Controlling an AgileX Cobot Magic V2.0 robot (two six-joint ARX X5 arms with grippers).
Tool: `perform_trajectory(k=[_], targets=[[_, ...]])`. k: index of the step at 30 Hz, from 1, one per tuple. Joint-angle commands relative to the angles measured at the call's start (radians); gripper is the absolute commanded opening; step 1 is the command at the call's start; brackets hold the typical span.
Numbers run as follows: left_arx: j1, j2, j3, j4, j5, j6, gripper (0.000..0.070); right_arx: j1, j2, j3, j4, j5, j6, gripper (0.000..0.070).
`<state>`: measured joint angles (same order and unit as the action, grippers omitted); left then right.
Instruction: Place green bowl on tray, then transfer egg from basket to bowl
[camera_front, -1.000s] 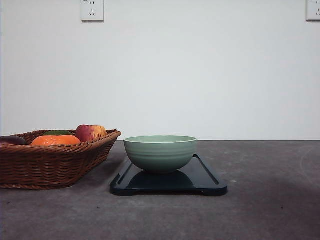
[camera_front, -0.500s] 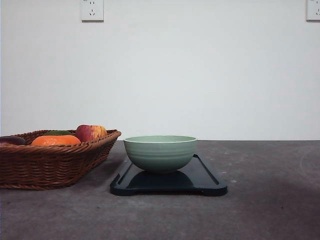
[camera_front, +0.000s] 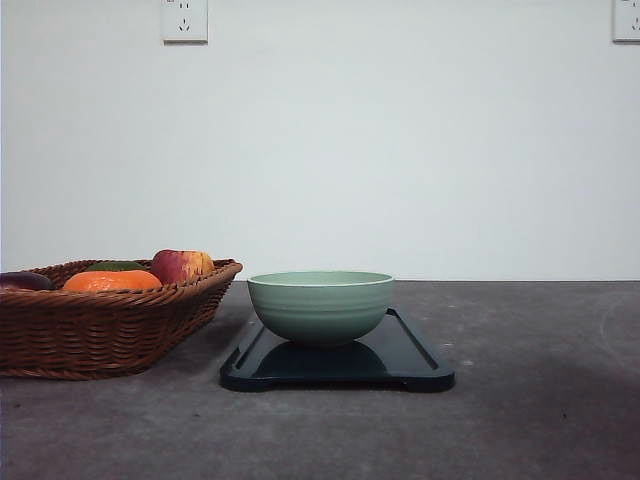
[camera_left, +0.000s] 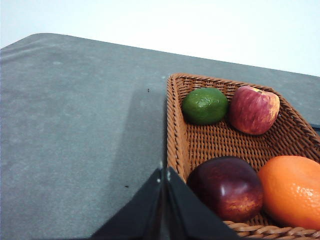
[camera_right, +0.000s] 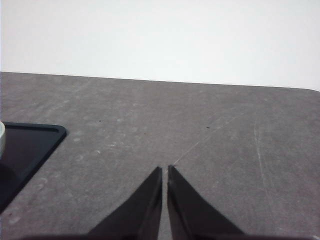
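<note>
Sitting pretty: green bowl (camera_front: 320, 306) centred on tray (camera_front: 415, 352), basket (camera_front: 110, 325) at its 9 o'clock; my left gripper (camera_left: 164, 172) and right gripper (camera_right: 164, 171) pinched closed, empty.

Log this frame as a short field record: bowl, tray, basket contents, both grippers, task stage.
bowl: green bowl sits on the tray, upright
basket: wicker basket holds a lime, red apple, dark plum-like fruit, orange; no egg visible
left gripper: shut, empty, at basket's corner
right gripper: shut, empty, above bare table
stage: bowl placed; egg transfer done
</note>
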<state>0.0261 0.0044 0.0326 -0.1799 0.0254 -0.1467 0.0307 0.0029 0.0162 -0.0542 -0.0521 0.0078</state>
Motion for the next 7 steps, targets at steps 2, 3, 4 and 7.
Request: perform_trajectory(k=[2,3,4,7], targets=[[0.001,-0.001,-0.019,0.0,-0.001,-0.001,0.0,-0.001,0.001,-0.005,0.012,0.001,0.014,0.001],[0.001,-0.001,-0.019,0.0,-0.001,-0.001,0.0,-0.001,0.001,-0.005,0.012,0.001,0.014,0.001],[0.001,-0.001,-0.019,0.0,-0.001,-0.001,0.0,-0.001,0.001,-0.005,0.012,0.001,0.014,0.001],[0.001,-0.001,-0.019,0.0,-0.001,-0.001,0.0,-0.001,0.001,-0.005,0.012,0.001,0.014,0.001]])
